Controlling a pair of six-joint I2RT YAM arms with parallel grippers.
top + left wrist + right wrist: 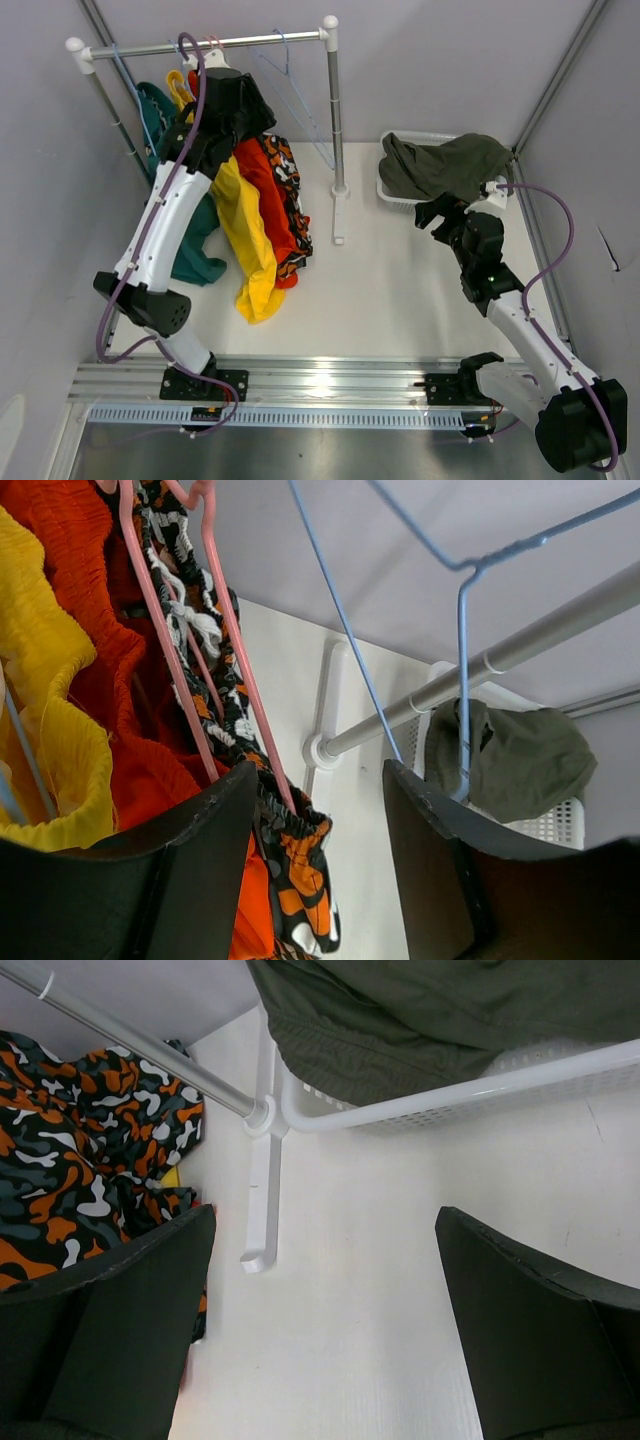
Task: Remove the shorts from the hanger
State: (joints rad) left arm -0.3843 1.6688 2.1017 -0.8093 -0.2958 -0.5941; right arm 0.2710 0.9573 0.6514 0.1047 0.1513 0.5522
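on its raised arm at the far-left corner the left tool [320,780] gapes beside orange-black-white patterned cloth shorts [300,875]; the outstretched right arm's right tool [325,1215] hangs released near dark olive cloth shorts [440,165].

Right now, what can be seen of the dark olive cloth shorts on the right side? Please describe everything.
The dark olive cloth shorts look soft and matte, with a stitched hem. They lie crumpled in a heap in the white perforated plastic basket, covering most of it and draping over its rim. No hanger is on them. Only the basket seems to touch them; the open right gripper is nearby, holding nothing.
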